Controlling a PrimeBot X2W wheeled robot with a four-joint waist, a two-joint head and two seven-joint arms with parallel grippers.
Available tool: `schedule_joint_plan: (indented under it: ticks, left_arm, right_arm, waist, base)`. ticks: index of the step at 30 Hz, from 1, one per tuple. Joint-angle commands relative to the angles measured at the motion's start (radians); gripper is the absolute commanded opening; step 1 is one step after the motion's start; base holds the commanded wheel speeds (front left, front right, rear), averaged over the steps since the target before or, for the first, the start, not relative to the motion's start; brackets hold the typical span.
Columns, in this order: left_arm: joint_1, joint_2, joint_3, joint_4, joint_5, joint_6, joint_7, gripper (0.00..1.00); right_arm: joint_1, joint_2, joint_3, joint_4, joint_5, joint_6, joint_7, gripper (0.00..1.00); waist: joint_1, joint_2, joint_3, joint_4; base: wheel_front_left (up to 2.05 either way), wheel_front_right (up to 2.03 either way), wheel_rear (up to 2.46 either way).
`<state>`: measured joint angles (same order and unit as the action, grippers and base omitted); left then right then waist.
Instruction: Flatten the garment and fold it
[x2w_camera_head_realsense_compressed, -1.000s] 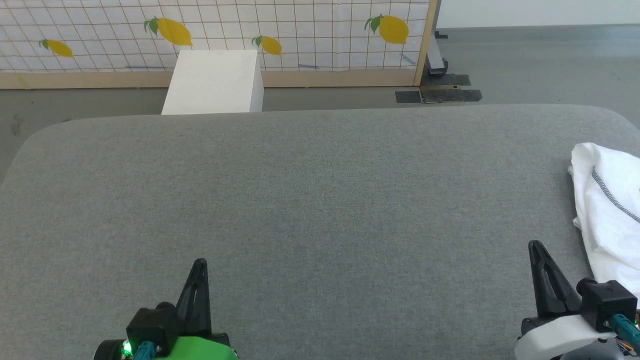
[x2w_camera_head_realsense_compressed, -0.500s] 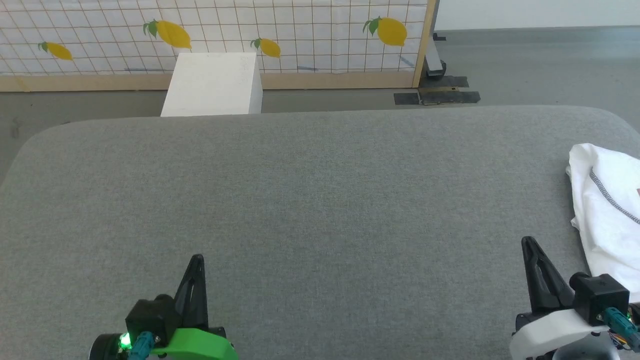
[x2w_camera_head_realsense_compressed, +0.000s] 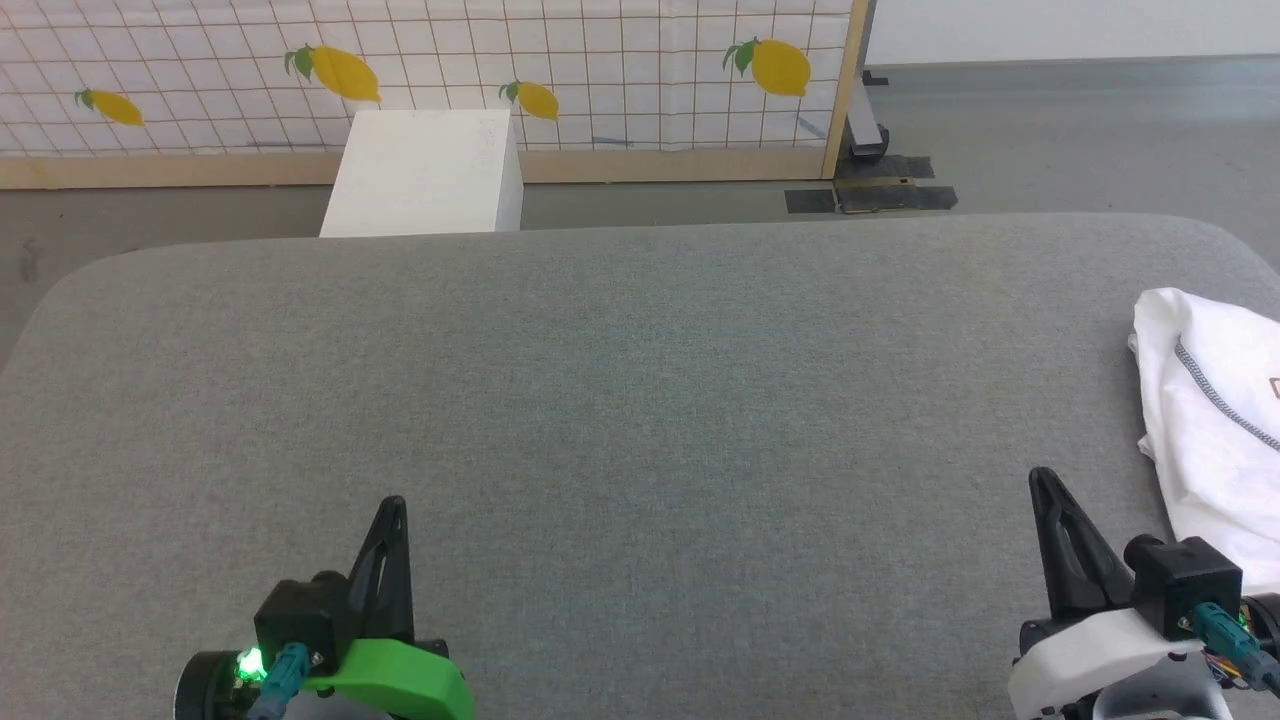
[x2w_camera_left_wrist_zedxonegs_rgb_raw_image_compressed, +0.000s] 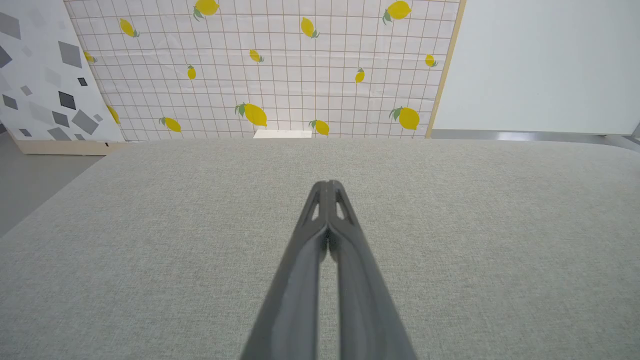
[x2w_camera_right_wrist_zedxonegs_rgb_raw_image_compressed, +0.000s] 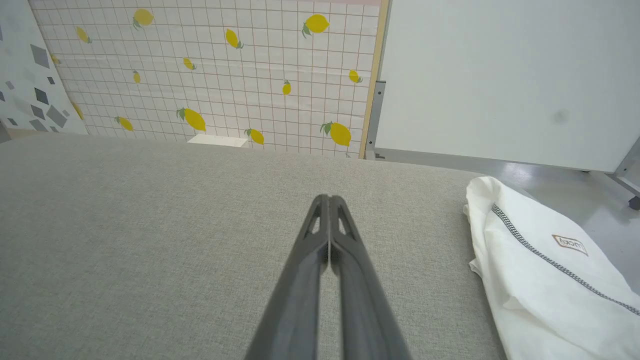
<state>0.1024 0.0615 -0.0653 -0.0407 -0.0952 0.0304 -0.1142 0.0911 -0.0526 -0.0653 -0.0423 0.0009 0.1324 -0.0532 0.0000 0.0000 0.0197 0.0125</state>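
The grey fabric-covered work surface (x2w_camera_head_realsense_compressed: 640, 400) offers its broad middle as the place for spreading. The garment (x2w_camera_head_realsense_compressed: 1215, 430), a white shirt, lies bunched at the right edge of that surface (its far side runs out of the head view, so its full extent cannot be told). The step in hand is judged to be the first reach, which brings the shirt toward the centre before any flattening. The right gripper (x2w_camera_head_realsense_compressed: 1042, 482) is near the cloth's left border but apart from it, with its fingers pressed together and holding nothing. The left gripper (x2w_camera_head_realsense_compressed: 392, 505), well apart from the shirt, is likewise closed and empty. Part the right fingers before contact and approach low over the surface. Pinch a single outer layer near the dark stitched seam (x2w_camera_right_wrist_zedxonegs_rgb_raw_image_compressed: 540, 252) rather than a thick fold, because thin fabric will probably slide when dragged. Do not use the small logo patch (x2w_camera_right_wrist_zedxonegs_rgb_raw_image_compressed: 570, 243) as a grip point.
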Motion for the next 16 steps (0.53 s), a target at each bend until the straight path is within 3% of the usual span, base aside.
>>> schedule_joint_plan:
  ticks: [1,16]
  left_arm:
    - [-0.020,-0.005,0.007,0.004,0.011,-0.005,0.008,0.00]
    - [-0.043,-0.007,0.024,0.014,0.035,-0.012,0.038,0.00]
  right_arm:
    - [-0.022,0.001,0.005,0.004,0.000,-0.001,0.002,0.00]
    - [-0.042,0.002,0.022,0.015,-0.001,-0.001,0.017,0.00]
  waist:
    - [0.0000,0.0000,-0.001,0.000]
    - [0.0000,0.0000,-0.006,-0.004]
  base:
    - [0.00,0.00,0.00]
    - [0.00,0.00,0.00]
